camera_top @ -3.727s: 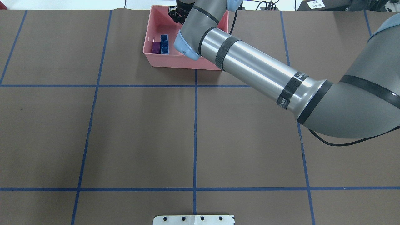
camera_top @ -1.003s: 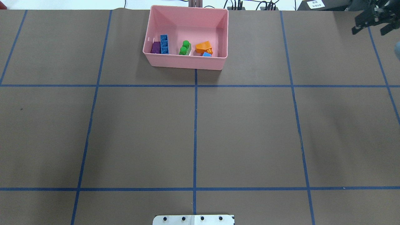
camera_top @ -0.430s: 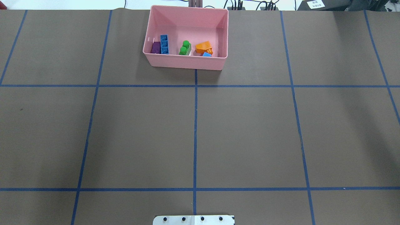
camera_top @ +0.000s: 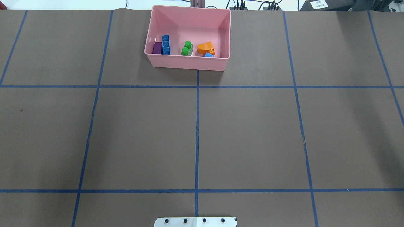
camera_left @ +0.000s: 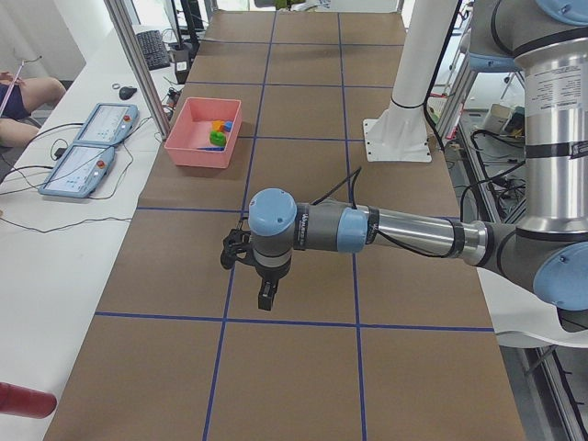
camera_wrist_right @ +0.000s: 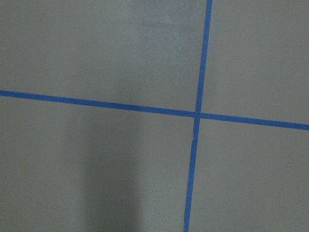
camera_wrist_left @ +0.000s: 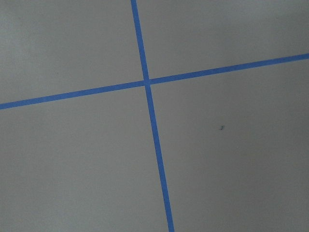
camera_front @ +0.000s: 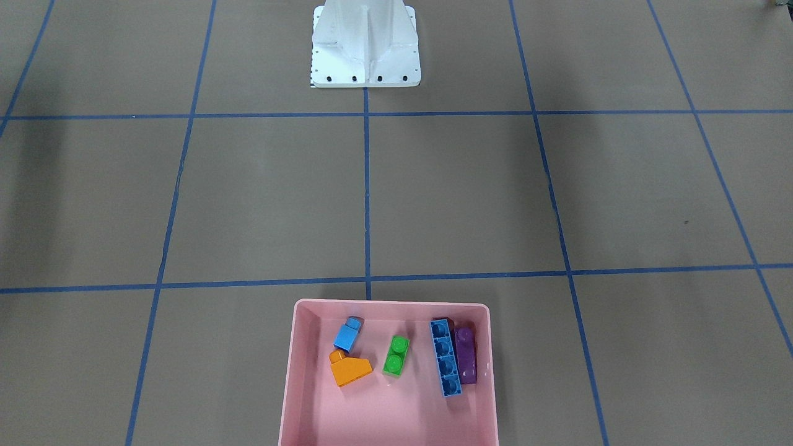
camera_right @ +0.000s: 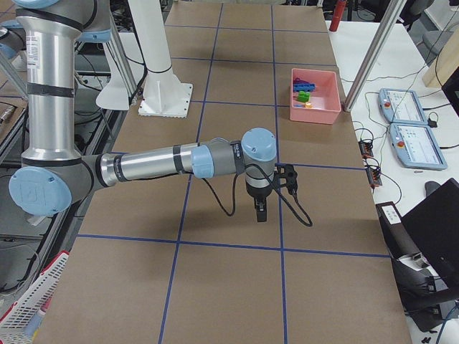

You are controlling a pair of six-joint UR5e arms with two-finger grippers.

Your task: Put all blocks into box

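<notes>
Brown table (camera_top: 252, 132) taped in a blue grid; at its far edge the pink box (camera_top: 189, 63) holds the five blocks (camera_top: 166, 44). The left gripper (camera_left: 266, 298) and right gripper (camera_right: 258, 211) hang above the table; I cannot tell how far their fingers are open.

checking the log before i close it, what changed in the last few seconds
The right arm pulled back from over the box, out of the overhead view; the right gripper now hangs over the table. That uncovered the green block, orange block and small blue block. The box, purple block and long blue bar stayed put.
</notes>
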